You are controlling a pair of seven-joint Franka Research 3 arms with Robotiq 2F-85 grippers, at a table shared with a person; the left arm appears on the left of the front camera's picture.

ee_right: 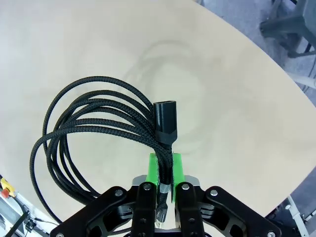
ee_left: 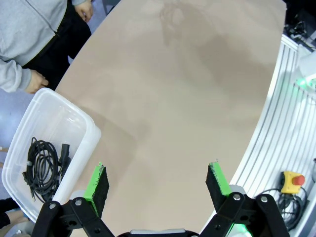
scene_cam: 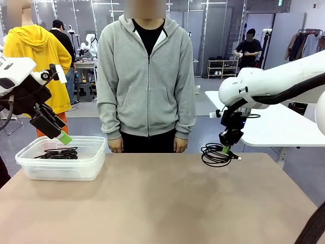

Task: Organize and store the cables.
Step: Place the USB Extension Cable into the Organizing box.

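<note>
Front view: I see my left gripper (scene_cam: 57,133) hanging over the far rim of a clear plastic bin (scene_cam: 61,170) that sits at the tabletop's (scene_cam: 162,203) far left corner, fingers spread apart and holding nothing. One black cable (scene_cam: 58,152) lies coiled inside the bin. Over at the far right edge of the tabletop, my right gripper (scene_cam: 227,148) is clamped on a second coiled cable (scene_cam: 217,155), whose loops hang below the fingers, just above the surface. A person in a grey hoodie (scene_cam: 147,76) stands at the far edge between the two, both hands down by the table edge.

Left wrist view: the green pads (ee_left: 96,180) stand wide apart with bare tabletop (ee_left: 187,98) between them. The bin (ee_left: 81,126) is to the picture's left, the coiled cable (ee_left: 43,165) with its chunky plug resting on the bottom. One of the person's hands (ee_left: 35,81) hangs just beside the bin's far end.

Right wrist view: my right gripper (ee_right: 165,177) is pinched together on a bunch of braided strands of the cable (ee_right: 84,128). The loops fan out to the picture's left over the tabletop (ee_right: 222,98), and a black connector (ee_right: 165,121) sticks up just past the fingertips.
</note>
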